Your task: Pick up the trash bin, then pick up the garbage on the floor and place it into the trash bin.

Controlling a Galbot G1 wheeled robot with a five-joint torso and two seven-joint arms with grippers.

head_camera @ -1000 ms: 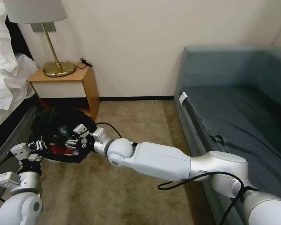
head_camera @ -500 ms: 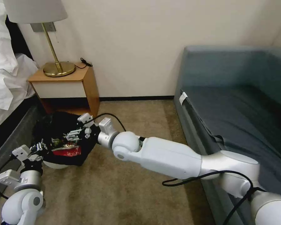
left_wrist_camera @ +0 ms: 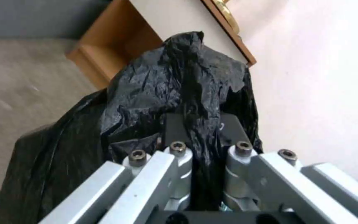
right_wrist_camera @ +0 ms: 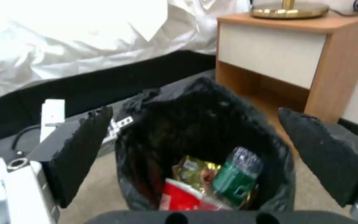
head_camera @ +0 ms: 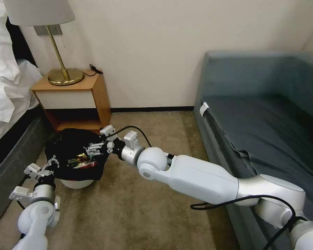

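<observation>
At the lower left of the head view, the left gripper [head_camera: 52, 164] is seen clamped on the near rim of the trash bin [head_camera: 76, 159]; in the left wrist view its fingers [left_wrist_camera: 179, 137] are closed tight on a fold of the black bag liner [left_wrist_camera: 179, 81]. The trash bin is placed in the left-centre of the head view, on the carpet [head_camera: 135, 208] just in front of the wooden nightstand [head_camera: 76, 95], its white base showing beneath the draped liner.

Inside the bin, garbage is seen in the right wrist view: a red-and-white wrapper [right_wrist_camera: 183, 197], a gold wrapper [right_wrist_camera: 193, 171] and a small bottle [right_wrist_camera: 237, 175] with a green label, all lying together at the bottom.

To the right of the bin's mouth, the right gripper [head_camera: 100, 148] is held just above the rim, its jaws spread wide with nothing between them; its black pads [right_wrist_camera: 84, 152] are seen on either side of the opening. The blue sofa [head_camera: 267, 121] occupies the right of the frame.
</observation>
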